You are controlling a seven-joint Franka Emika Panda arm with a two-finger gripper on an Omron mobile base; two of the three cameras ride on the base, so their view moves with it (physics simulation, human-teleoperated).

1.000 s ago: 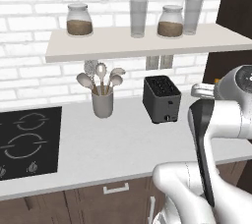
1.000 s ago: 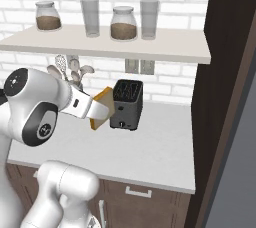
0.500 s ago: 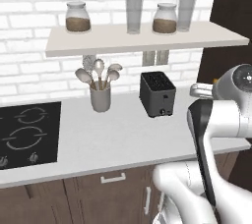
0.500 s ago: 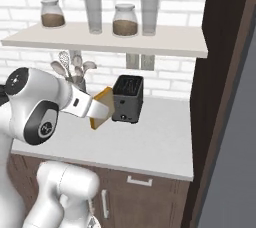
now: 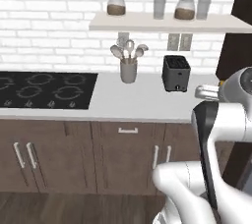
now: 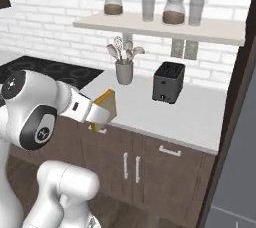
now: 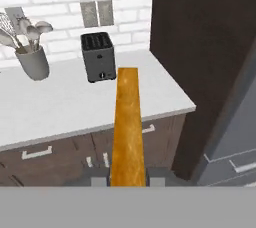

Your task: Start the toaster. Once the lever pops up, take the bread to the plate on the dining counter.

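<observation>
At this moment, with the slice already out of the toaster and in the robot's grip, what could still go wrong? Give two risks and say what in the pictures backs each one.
1. The pincer holds the bread only by its bottom edge, with most of the slice sticking out past it. A jolt while driving could tilt or drop it.
2. The slice juts out near the worktop edge and the dark tall cabinet, so a wide swing might clip either.

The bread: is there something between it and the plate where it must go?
That cannot be judged from these views. The bread is held edge-on in the jaws of the gripper, away from the toaster, but the plate and dining counter are not in view, so the path there cannot be checked.
</observation>
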